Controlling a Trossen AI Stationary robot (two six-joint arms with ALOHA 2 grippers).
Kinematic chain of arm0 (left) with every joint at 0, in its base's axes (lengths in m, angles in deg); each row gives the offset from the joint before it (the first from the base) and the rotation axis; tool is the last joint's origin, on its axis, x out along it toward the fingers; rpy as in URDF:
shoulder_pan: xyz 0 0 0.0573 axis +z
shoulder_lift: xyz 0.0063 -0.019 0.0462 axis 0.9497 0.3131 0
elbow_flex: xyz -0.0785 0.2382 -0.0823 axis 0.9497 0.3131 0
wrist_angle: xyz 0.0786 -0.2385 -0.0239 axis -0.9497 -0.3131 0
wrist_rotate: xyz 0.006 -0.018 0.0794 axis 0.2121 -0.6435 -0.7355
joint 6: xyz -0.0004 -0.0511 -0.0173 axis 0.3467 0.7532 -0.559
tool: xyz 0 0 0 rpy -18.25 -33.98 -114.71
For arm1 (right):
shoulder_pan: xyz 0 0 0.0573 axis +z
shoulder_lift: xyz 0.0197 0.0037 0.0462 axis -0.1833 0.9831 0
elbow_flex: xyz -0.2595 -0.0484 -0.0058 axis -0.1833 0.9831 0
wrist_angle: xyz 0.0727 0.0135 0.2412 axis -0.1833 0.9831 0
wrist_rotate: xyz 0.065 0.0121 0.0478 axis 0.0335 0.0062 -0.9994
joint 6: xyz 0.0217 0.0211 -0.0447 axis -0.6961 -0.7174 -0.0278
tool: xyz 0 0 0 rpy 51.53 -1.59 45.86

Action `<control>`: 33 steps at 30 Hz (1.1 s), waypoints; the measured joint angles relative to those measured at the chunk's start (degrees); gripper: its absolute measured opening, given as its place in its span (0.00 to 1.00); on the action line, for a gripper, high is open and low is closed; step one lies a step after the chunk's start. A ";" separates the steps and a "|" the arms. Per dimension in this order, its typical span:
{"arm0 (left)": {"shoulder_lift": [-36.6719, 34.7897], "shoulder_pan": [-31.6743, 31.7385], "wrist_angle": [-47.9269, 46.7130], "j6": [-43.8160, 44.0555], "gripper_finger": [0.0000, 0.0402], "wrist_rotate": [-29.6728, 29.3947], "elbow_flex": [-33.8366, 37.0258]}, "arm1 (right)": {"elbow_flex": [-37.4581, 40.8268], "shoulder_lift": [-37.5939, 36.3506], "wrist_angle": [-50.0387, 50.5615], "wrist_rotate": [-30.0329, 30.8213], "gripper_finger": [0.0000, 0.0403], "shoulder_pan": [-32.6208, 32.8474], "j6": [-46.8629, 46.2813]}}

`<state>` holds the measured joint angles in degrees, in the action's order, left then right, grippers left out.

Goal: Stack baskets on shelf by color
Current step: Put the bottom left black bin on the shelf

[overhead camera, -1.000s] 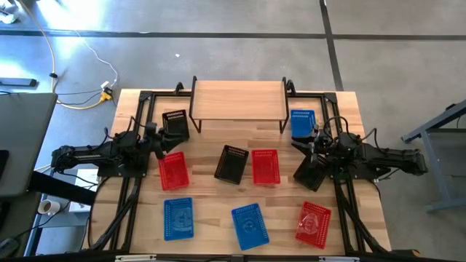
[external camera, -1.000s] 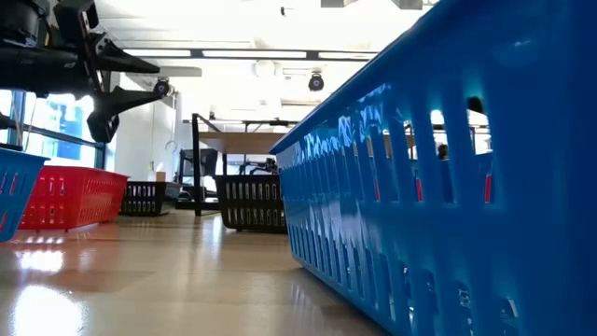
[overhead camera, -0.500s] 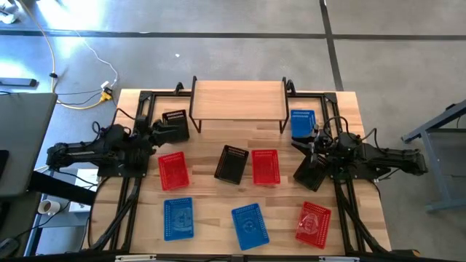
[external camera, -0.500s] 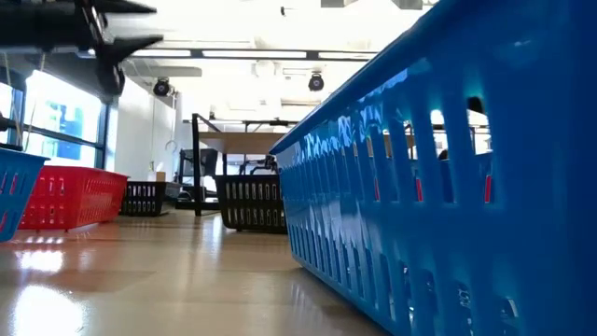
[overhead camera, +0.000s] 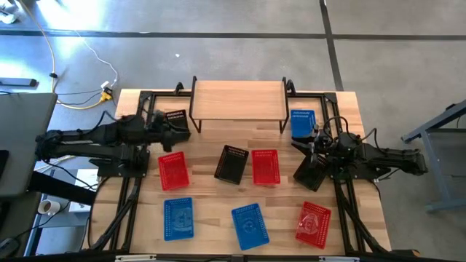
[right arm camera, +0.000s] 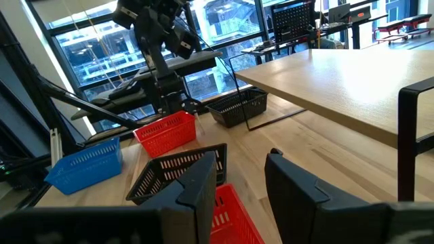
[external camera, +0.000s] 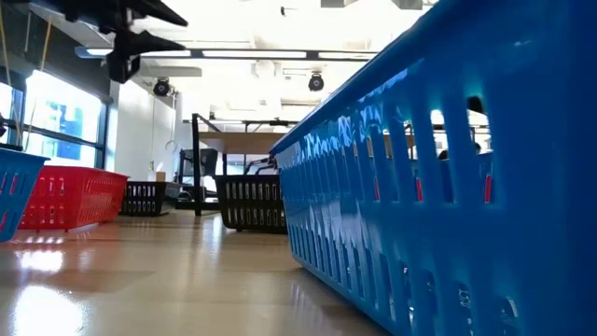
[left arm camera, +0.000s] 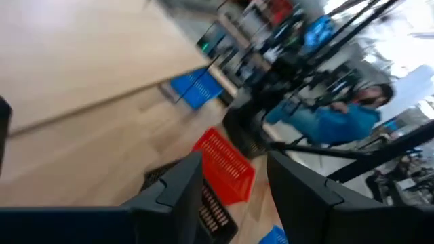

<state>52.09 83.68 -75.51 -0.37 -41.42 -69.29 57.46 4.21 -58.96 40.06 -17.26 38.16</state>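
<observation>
The left gripper, jaws parted and empty, half hides a perforated black basket. The right gripper also gapes over the smooth wooden table.

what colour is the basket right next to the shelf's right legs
Blue. The basket sits beside the shelf; the high view shows it best.

In the low view a blue basket fills the right half, cut off by the top, right and bottom edges and hiding the counter's right side. Another blue basket is cropped at the left edge. Above it the left arm runs out of the top edge. The left wrist view is motion-blurred: a person in a blue top beyond the counter is indistinct. From overhead, the left gripper partly covers a black basket near the far-left corner.
</observation>
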 joint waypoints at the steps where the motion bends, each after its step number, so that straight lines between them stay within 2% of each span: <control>1: 1.69 0.00 -0.12 0.56 0.38 0.65 -0.74 | 0.00 0.00 0.00 0.00 0.28 0.00 0.00; 5: 8.48 0.00 -0.07 2.50 0.38 4.13 -3.99 | 0.00 0.00 0.00 -0.02 0.28 0.00 -1.06; 11: 16.99 0.00 -1.24 4.32 0.38 6.59 -8.53 | -0.02 0.00 0.00 -0.02 0.28 0.00 -12.08; 22: 30.56 -3.82 -2.06 10.02 0.38 6.81 -13.79 | -0.02 0.00 -0.24 1.88 0.28 0.00 -12.07; 33: 40.94 -9.46 -1.97 15.54 0.38 -0.25 -14.42 | -0.02 0.00 -0.26 2.01 0.28 0.00 -13.97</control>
<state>93.03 74.22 -77.48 15.17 -41.67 -83.71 57.44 4.21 -59.23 42.07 -17.26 24.19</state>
